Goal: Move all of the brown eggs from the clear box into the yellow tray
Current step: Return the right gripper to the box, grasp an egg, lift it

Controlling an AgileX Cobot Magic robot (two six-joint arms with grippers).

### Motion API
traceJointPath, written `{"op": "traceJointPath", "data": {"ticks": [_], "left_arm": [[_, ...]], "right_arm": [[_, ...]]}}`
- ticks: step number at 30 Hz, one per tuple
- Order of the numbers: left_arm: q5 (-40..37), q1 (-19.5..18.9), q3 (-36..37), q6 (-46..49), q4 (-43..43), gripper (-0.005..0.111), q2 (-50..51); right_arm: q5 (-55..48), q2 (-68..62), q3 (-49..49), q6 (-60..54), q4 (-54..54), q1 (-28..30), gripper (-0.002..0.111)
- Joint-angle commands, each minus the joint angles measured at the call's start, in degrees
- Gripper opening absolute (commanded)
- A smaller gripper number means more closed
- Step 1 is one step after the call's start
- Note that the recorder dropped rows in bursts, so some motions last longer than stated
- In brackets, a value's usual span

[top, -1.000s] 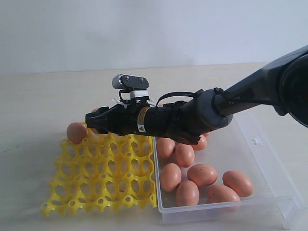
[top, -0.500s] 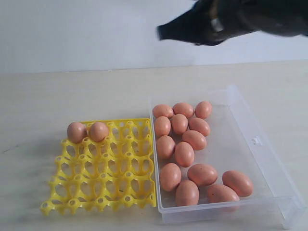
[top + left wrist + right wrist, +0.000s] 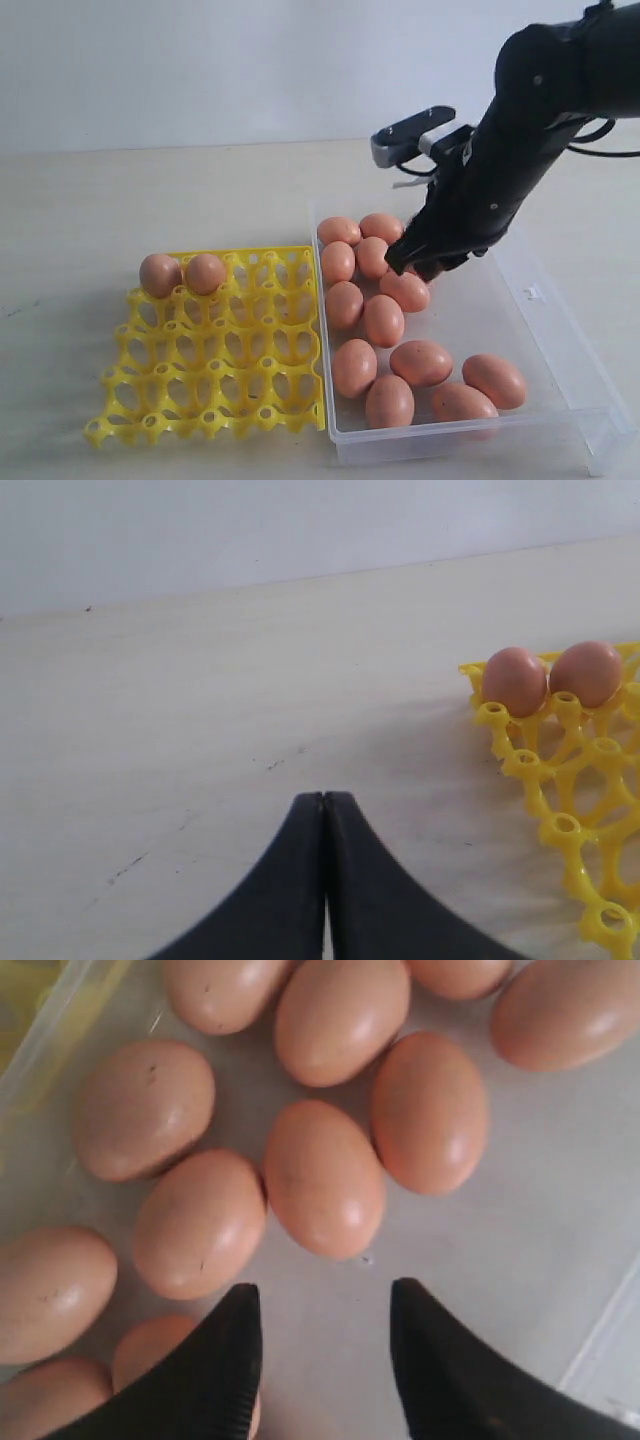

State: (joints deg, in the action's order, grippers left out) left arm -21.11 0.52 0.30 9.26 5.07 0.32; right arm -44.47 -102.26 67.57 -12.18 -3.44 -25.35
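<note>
Two brown eggs [image 3: 160, 274] [image 3: 205, 272] sit side by side in the far-left cups of the yellow tray [image 3: 220, 370]. Several more brown eggs [image 3: 383, 320] lie loose in the clear box [image 3: 530, 293], right of the tray. My right gripper [image 3: 418, 266] hangs open low over the far part of the box. In the right wrist view an egg [image 3: 325, 1178] lies just ahead of the open right gripper [image 3: 322, 1295], with nothing between the fingers. My left gripper [image 3: 323, 798] is shut and empty above bare table, left of the tray [image 3: 560, 780]; the exterior view does not show it.
The box's near right corner has a clear lip [image 3: 610, 440] jutting out. The tan table [image 3: 150, 200] runs around the tray and box, with a pale wall behind. The right arm [image 3: 540, 110] slants down from the upper right.
The right arm released a second egg in the tray, lifted away to the upper right, then came down over the box with its gripper open.
</note>
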Motion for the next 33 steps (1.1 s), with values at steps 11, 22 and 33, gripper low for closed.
{"op": "traceJointPath", "data": {"ticks": [11, 22, 33], "left_arm": [[0.4, 0.1, -0.3, -0.3, 0.2, 0.000, -0.3], [0.4, 0.1, -0.3, -0.3, 0.2, 0.000, -0.3], [0.4, 0.1, -0.3, -0.4, 0.2, 0.000, -0.3]], "right_arm": [[-1.2, -12.5, 9.7, -4.4, -2.4, 0.1, 0.044], [-2.6, -19.6, 14.1, -4.6, -0.5, -0.6, 0.048], [-3.7, -20.0, 14.2, -5.5, 0.6, -0.6, 0.060]]}}
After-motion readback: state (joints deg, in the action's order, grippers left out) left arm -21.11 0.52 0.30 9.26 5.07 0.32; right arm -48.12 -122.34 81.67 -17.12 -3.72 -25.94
